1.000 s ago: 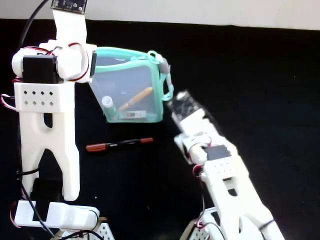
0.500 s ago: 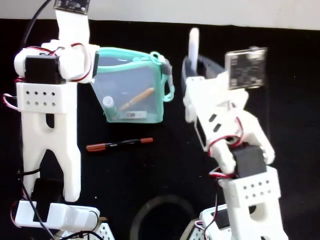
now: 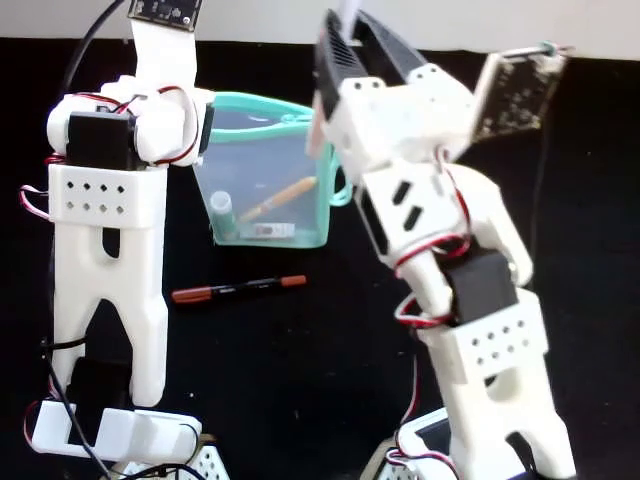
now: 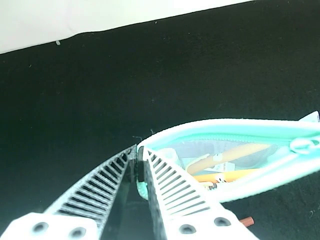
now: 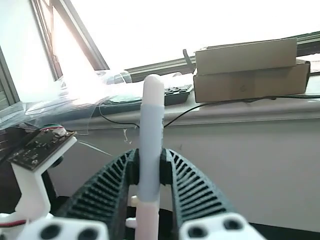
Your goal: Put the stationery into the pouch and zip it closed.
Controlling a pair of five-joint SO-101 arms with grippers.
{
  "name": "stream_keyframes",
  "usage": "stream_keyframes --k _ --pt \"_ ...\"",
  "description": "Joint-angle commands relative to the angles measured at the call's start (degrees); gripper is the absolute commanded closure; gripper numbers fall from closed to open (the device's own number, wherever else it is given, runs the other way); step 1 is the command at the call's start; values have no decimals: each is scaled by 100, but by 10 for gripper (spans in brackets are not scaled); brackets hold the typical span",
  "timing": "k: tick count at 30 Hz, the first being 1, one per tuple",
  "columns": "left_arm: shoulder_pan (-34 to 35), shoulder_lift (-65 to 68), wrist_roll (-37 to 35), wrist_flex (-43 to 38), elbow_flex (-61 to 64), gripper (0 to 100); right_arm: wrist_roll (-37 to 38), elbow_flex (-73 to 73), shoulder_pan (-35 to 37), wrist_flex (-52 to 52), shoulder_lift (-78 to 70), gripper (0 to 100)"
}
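Observation:
A mint-green pouch [image 3: 262, 165] with a clear side hangs unzipped, and my left gripper [image 4: 139, 163] is shut on the end of its rim. Through the pouch's opening [image 4: 235, 150] I see an orange pencil [image 4: 220, 159] and other small items. The same pencil [image 3: 281, 196] and a white-and-green tube [image 3: 220, 211] show through the clear side. My right gripper [image 3: 345, 45] is raised above the pouch's zipper end, shut on a pale blue stick [image 5: 150, 135] that points upward. A black marker with red ends [image 3: 238, 290] lies on the black table in front of the pouch.
The black table [image 3: 560, 170] ends at a white strip along the back. Both white arm bases [image 3: 110, 430] stand at the near edge. Beyond the right gripper are a wall, a window sill and cardboard boxes [image 5: 250, 65].
The right arm has swung up from low beside the pouch to high above its zipper end, carrying the pale stick. The left arm and pouch shifted slightly right.

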State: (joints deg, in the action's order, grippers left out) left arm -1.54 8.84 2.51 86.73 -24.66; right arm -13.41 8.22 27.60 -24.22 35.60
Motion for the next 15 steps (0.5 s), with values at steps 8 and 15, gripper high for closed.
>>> stream_keyframes --k 8,15 --pt "-189 699 -18 70 532 994 -26 -259 426 1464 -787 992" --pt "-180 699 -18 70 532 994 -26 -295 690 2281 -1956 992"
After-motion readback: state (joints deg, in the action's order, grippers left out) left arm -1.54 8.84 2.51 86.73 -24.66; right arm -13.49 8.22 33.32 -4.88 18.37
